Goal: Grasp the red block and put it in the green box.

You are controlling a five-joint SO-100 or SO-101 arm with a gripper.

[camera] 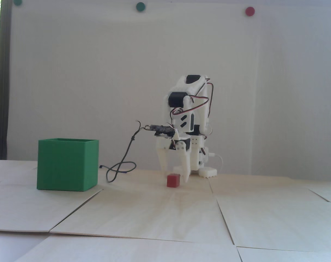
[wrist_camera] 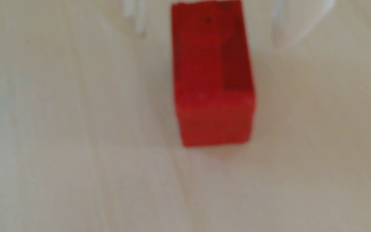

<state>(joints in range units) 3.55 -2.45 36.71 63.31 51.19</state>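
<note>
Gripper [camera: 174,176] lowered to the table [camera: 165,213], white fingers [wrist_camera: 138,20] spread wide to either side of the red block [camera: 173,180], gripping nothing. Red block resting on the pale wood between the fingertips in the wrist view, touching neither finger there. Green box [camera: 67,165] open-topped, well apart to the left in the fixed view, black cable [camera: 119,169] looped between

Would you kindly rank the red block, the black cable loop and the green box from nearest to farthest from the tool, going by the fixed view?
1. Red block, between the open tool's fingertips.
2. Black cable loop, left of it.
3. Green box, farthest left.
</note>
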